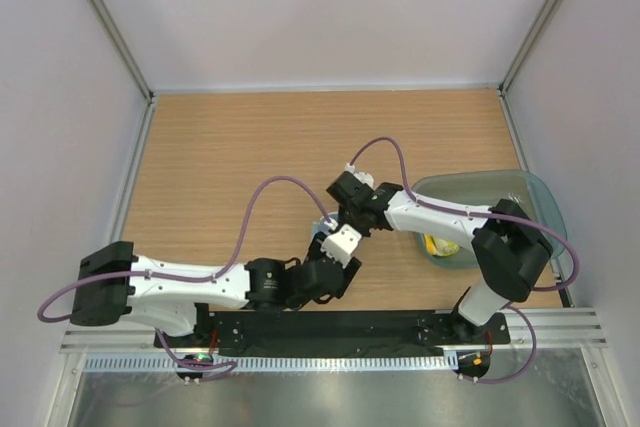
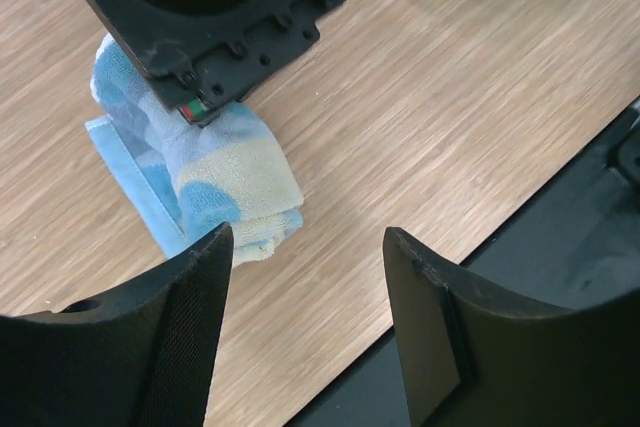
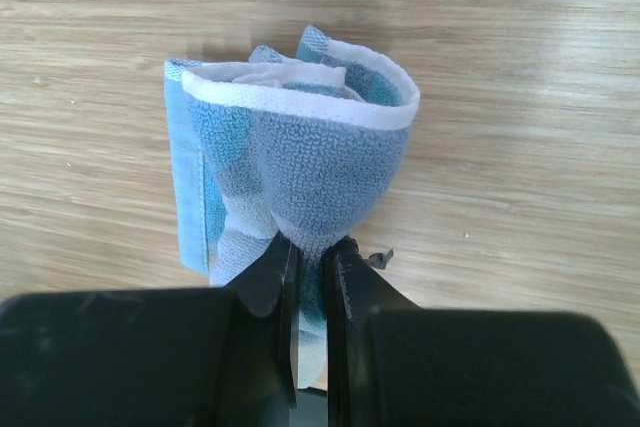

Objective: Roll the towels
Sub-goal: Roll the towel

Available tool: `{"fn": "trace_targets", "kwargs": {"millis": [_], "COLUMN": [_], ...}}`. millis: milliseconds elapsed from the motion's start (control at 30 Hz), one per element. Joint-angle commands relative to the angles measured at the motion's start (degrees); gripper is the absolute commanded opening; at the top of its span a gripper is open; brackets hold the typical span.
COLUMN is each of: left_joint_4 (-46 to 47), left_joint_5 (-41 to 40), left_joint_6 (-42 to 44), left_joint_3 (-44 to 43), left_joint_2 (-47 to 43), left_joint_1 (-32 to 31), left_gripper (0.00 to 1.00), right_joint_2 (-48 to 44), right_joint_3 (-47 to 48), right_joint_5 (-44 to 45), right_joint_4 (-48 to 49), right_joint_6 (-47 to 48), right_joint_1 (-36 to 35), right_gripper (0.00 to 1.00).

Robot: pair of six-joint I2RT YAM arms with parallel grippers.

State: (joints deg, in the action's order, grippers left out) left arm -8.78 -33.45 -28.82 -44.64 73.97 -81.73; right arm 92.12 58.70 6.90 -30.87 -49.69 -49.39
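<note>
the left arm (image 1: 190,285) lies low along the near edge, reaching from 8 o'clock toward the middle of the table (image 2: 450,97), its wrist angled toward 1 o'clock. the right arm (image 1: 445,217) bends at a raised elbow at 4 o'clock and stretches toward 9 o'clock, its wrist turned down just beyond the left one. the left gripper (image 2: 307,247) stands wide, with only bare wood between its fingers. the right gripper (image 3: 310,265) is nipped narrow on the near end of the blue towel (image 3: 310,157).

from above, that towel is almost hidden under the two wrists, showing only as a sliver of blue. the overhead view shows the yellow towel (image 1: 440,245) lying in the tub (image 1: 530,202) at 3 o'clock. the right wrist view shows the roll end-on, its layers curled inside a white hem. the left wrist view shows it side-on, lying on the wood at 10 o'clock of the open fingers. there a flat blue edge sticks out beneath it, and the right gripper's body covers its far end.
</note>
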Motion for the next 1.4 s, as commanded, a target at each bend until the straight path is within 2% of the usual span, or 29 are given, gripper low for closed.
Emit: {"fn": "trace_targets", "kwargs": {"millis": [0,300,500,700,867,1000,1067,1100,1167,1200,1233,1367], "left_joint_4": [7.3,8.5,5.3,-0.5,-5.5,-7.4,-7.5,-7.3,-7.0,-6.6,-5.8,-3.0], "left_joint_5": [-7.1,-12.4,-15.9,-16.1,-14.7,-10.6,-8.2,-6.9,-3.3,-2.0,-0.9,5.7], "left_joint_6": [2.8,10.5,10.1,2.9,-3.3,-5.9,-6.5,-7.1,-7.7,-7.9,-8.0,-8.1], "left_joint_3": [1.4,-3.8,-8.4,-7.9,-6.1,-4.9,-4.1,-3.2,-2.2,-1.6,-0.4,3.2], "left_joint_2": [-0.2,11.4,19.6,20.5,19.3,17.1,16.3,15.7,15.0,14.6,13.5,10.1], "left_joint_1": [-1.3,-3.3,-3.3,-3.3,-3.0,-1.6,-0.4,0.3,2.5,3.5,4.3,8.7], "left_gripper": [0.63,0.7,0.69,0.45,0.45,0.47,0.43,0.35,0.28,0.21,0.19,0.12], "right_joint_2": [0.2,0.5,0.7,0.3,0.3,0.1,-0.3,-0.4,-0.8,-1.1,-1.3,-3.3], "right_joint_3": [2.9,3.8,4.2,5.3,5.8,5.2,5.0,4.8,4.5,4.1,3.7,4.1], "right_joint_5": [-0.5,-1.3,-1.7,-1.9,-2.5,-4.0,-4.5,-4.7,-6.0,-6.3,-6.2,-8.6], "right_joint_4": [-4.4,-5.1,-5.3,-6.5,-6.4,-5.5,-5.4,-5.3,-4.8,-4.3,-4.1,-3.9], "right_joint_6": [-0.2,-0.6,-0.4,0.0,0.2,0.2,0.1,0.2,0.4,0.4,0.5,1.3], "right_joint_1": [-0.2,-0.2,-0.2,-0.2,0.1,1.2,1.7,2.4,3.2,4.3,5.0,9.6], "right_gripper": [0.01,0.01,0.01,0.04,0.09,0.12,0.16,0.2,0.34,0.4,0.49,0.69]}}
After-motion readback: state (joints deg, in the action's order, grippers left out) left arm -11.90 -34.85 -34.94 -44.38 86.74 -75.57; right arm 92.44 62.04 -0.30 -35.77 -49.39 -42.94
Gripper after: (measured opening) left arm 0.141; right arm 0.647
